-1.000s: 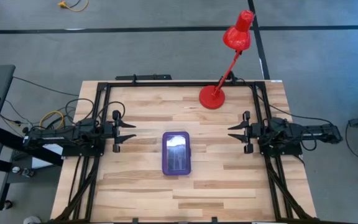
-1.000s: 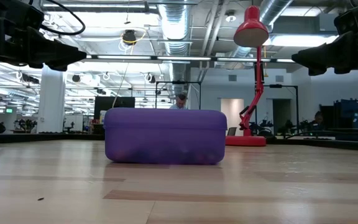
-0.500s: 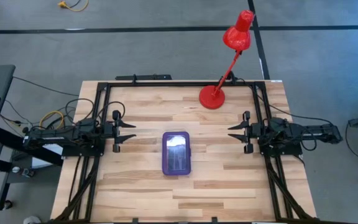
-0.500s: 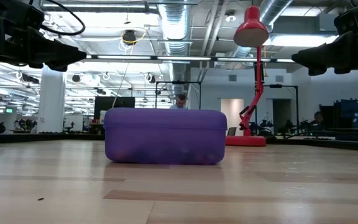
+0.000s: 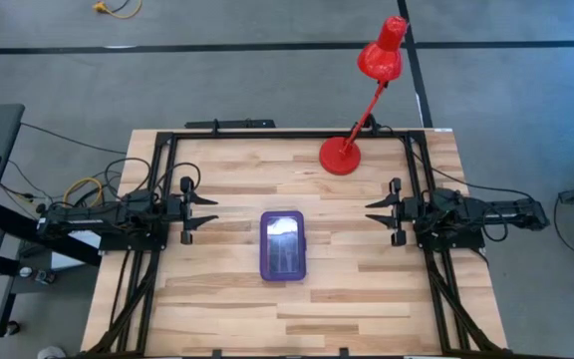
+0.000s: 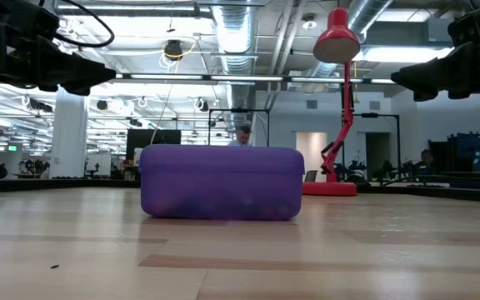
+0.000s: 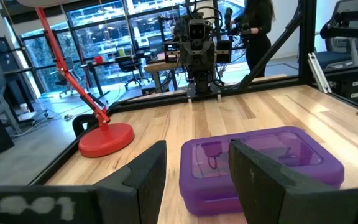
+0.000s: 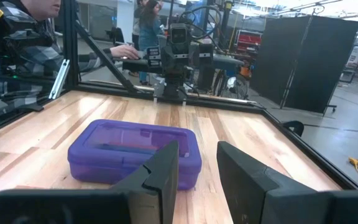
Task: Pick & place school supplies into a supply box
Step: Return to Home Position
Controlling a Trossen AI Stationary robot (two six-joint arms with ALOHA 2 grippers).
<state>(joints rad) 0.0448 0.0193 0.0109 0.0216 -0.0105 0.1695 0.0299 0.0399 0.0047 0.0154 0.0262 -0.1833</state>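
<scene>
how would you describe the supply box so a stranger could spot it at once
Look down on the light wooden table from above. Near its middle, between the left tool and the right tool, lies the supply box, lid shut. It is the only purple thing there, a flat rounded translucent rectangle, unlike the tall red desk lamp at the far edge.

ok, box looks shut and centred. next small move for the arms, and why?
Likely hold both arms parked and stop. The supply box sits closed in the middle of the table, no loose supplies show outside it, and the left gripper and right gripper hang open and empty at opposite sides, clear of the box.
</scene>
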